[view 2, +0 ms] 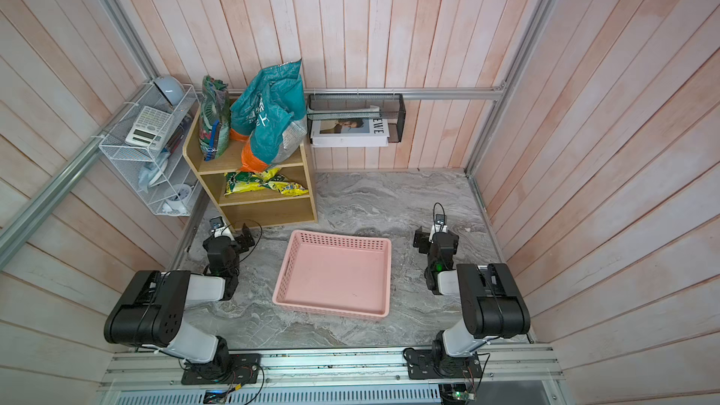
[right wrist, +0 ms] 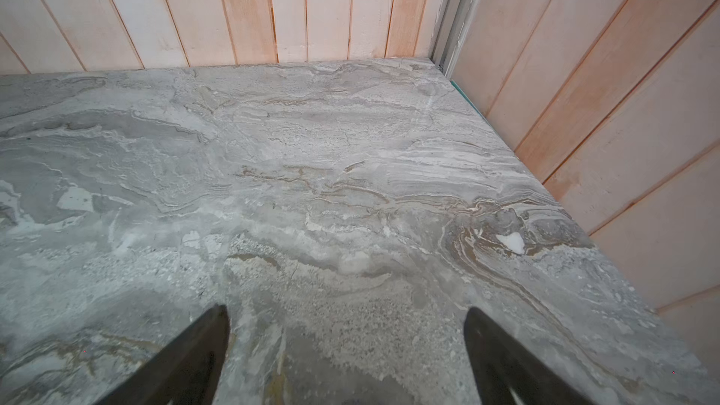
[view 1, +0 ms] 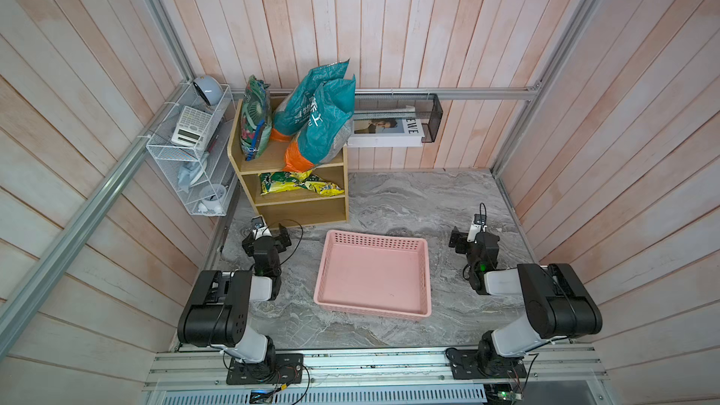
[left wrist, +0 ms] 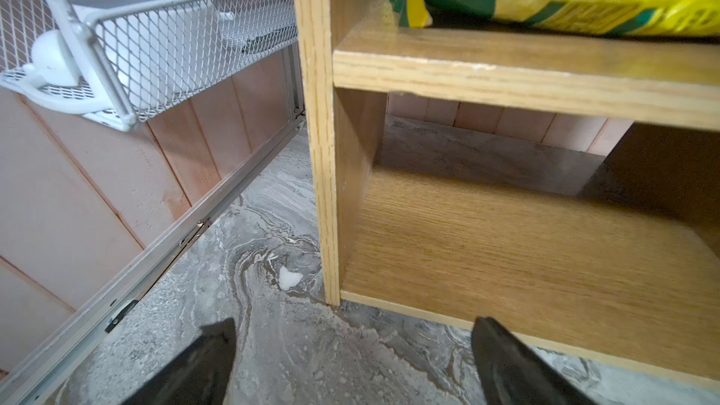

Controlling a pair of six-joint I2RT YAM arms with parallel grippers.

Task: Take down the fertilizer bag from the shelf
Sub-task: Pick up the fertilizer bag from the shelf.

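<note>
the light oak wooden three-tier shelf [view 1: 304, 212] stands in the back left corner of the grey marbled surface [view 1: 409, 204], open front toward the arms so every tier can be reached. a flat yellow-and-green plastic bag [view 1: 300, 185] lies on the middle tier. it is probably the fertilizer bag, though its print is too small to read. two teal-and-orange woven sacks [view 1: 319, 126] and a green floral pouch [view 1: 255, 118] stand on the walled top tier. a pink perforated plastic basket [view 1: 374, 242] sits mid-surface, likely the drop place. the left tool [left wrist: 352, 321] hangs low before the shelf's bottom left corner, fingers spread wide and holding nothing, arm folded at the elbow. the right tool [right wrist: 346, 308] is likewise released, low near the right edge, facing the back right corner.
</note>
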